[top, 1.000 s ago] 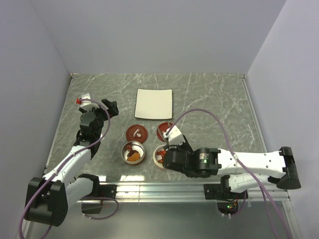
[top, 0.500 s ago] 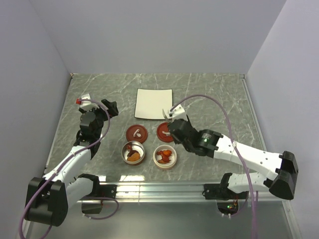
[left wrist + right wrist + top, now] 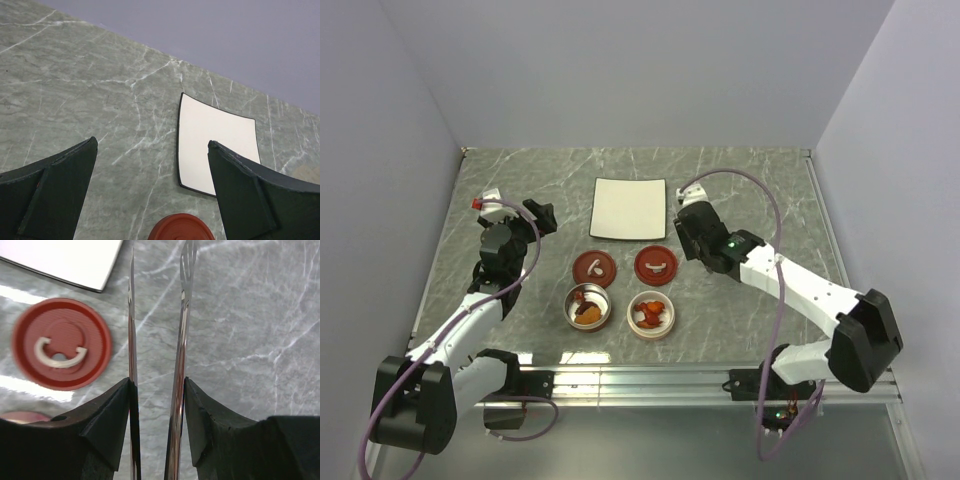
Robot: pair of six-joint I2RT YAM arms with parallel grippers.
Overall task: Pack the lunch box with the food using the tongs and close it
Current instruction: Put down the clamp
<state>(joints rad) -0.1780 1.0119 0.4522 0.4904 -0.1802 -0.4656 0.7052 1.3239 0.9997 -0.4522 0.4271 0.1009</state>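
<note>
Your right hand (image 3: pixel 157 385) is half closed on the tongs (image 3: pixel 181 340), pinching their arms nearly parallel with the tips over bare table (image 3: pixel 250 315) beside a red lid (image 3: pixel 61 344), likely for setting down since the food (image 3: pixel 652 316) sits in both round tins (image 3: pixel 569 304); your left hand (image 3: pixel 152 144) hangs wide open, empty.

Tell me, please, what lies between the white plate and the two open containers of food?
Two red lids lie there side by side, handles up: the left lid and the right lid. The top external view shows this.
</note>
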